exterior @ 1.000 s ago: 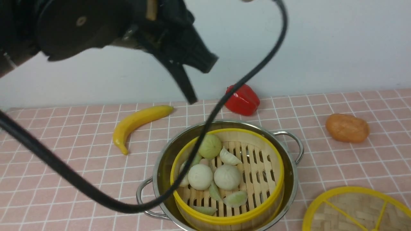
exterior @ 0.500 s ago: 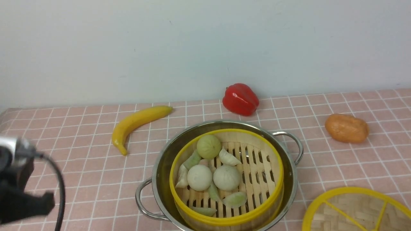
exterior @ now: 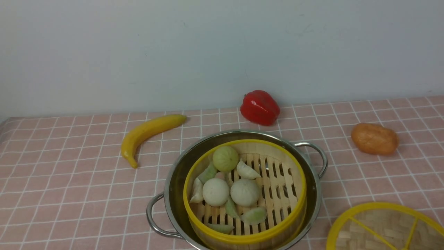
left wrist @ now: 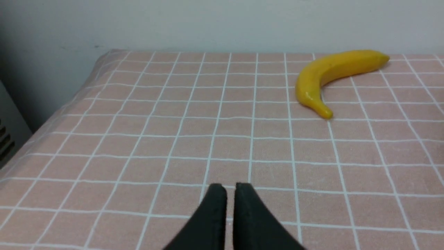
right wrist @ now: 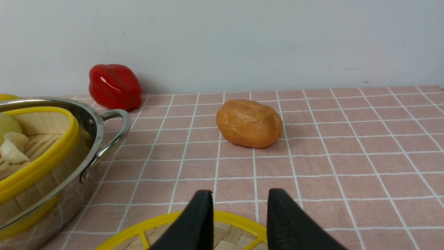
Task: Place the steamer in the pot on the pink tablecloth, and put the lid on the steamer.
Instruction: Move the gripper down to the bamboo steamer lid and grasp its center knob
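The yellow-rimmed bamboo steamer point(exterior: 277, 180) is seated in the shiny steel pot point(exterior: 172, 187); the woven bamboo lid point(exterior: 367, 236) is laid at the worktop's point(exterior: 69, 194) front-right corner. The right claw point(right wrist: 241, 192) is held apart, the left claw point(left wrist: 229, 187) pressed together.

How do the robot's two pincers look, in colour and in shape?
The left pincer and the right pincer look alike: each has two plain matte black fingers, broad at the base and narrowing to blunt tips. No markings or cables show, and the arms themselves are out of view.

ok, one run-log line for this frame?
steamer in pot | lid off, on pink tablecloth right of pot | left gripper shut, empty | right gripper open, near lid rim | pending: lid onto steamer
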Robot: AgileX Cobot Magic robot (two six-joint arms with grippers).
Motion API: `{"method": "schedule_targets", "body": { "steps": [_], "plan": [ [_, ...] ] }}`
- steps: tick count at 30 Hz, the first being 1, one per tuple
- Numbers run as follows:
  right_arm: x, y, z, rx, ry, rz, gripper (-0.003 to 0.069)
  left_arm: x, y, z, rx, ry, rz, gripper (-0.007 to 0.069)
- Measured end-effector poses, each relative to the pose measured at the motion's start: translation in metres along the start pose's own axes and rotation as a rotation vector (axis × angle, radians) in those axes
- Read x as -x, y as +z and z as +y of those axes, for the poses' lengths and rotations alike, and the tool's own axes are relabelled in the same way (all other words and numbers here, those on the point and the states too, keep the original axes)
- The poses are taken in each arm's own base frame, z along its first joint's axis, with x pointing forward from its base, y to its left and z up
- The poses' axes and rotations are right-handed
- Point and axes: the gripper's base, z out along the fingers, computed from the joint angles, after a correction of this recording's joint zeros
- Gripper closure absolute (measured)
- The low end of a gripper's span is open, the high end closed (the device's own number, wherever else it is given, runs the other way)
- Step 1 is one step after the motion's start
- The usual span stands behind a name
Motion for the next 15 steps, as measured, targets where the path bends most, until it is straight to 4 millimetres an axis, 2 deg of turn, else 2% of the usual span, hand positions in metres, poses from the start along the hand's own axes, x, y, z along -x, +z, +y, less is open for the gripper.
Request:
{"method": "schedule_targets", "body": {
  "steps": [15],
  "plan": [
    [0.0000,0.0000,0.0000,0.000,0.000,0.000,0.0419,-0.0033,-0.0044,0.0032,0.034,0.068,0.000,0.0570]
  ]
}}
